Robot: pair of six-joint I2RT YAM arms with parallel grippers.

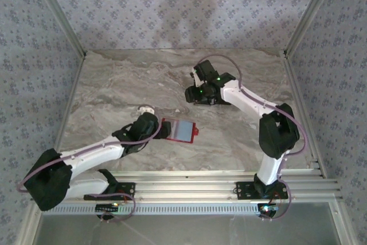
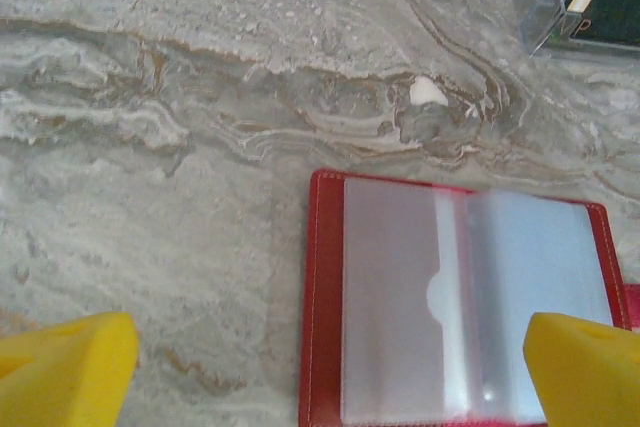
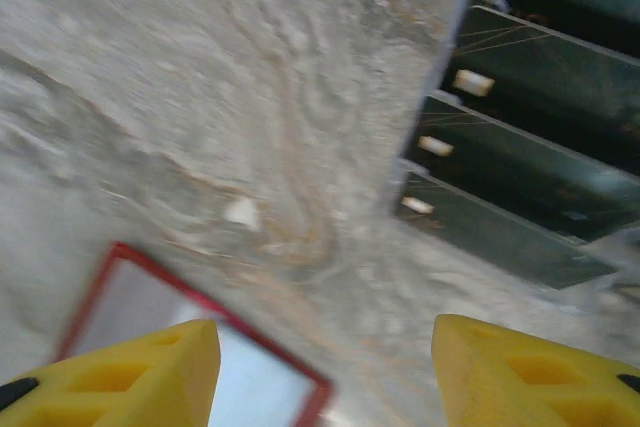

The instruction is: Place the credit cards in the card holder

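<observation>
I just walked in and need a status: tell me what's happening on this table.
On the grey marbled table, the small red folding wallet lies open, its clear pockets seemingly empty, below the left gripper, whose jaws are wide open. The right gripper, also open and empty, hovers near the row of flat black cards. No card is held at this moment.

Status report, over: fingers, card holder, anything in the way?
Left fingers open, by the card holder lying open. Right fingers open, empty, near the cards. Nothing blocking the holder.
</observation>
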